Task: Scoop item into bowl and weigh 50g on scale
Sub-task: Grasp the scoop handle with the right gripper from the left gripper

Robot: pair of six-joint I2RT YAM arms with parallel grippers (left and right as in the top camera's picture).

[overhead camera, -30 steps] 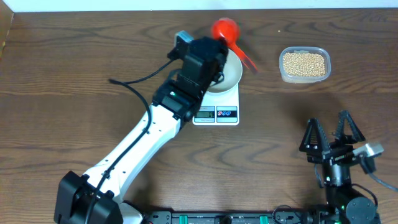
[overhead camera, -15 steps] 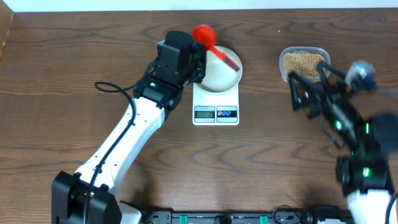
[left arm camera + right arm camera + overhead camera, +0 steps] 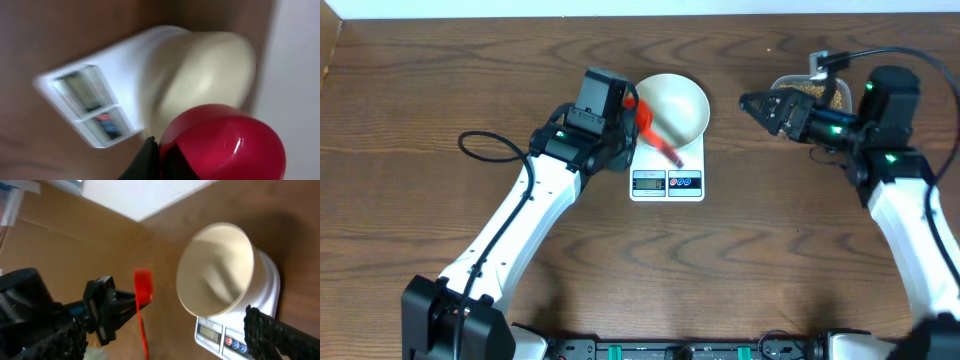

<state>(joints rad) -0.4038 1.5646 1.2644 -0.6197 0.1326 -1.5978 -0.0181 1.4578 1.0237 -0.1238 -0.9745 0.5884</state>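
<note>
From overhead, the clear container point(image 3: 786, 82), at about 3 o'clock from the bowl point(image 3: 678, 100), is mostly covered by the right gripper point(image 3: 763, 108) and its wrist, so only a strip of tan beans point(image 3: 810, 91) shows. The right gripper's jaws stand apart with nothing between them. The left gripper point(image 3: 625, 108) sits at the bowl's 9 o'clock rim, closed on a red scoop point(image 3: 647, 120) that is smeared into a streak running toward 5 o'clock across the scale point(image 3: 667, 170) — what it carries cannot be made out. The scale's digits are too small to read. The bowl stands on the scale's 12 o'clock half, its inside plain, smooth and white, near the far edge of the table point(image 3: 740, 270); bare wood lies open at 6 o'clock between the arms. The left wrist view is heavily blurred: the scoop's red cup fills the 5 o'clock corner just beside one dark finger point(image 3: 148, 159), with the bowl and scale behind it and the display unreadable. The right wrist view cuts off its own fingers at the lower corners, fuzzy and wide apart. Between them the tilted picture shows the bowl on the scale and, at 9 o'clock from it, the left gripper pinching the scoop.
</note>
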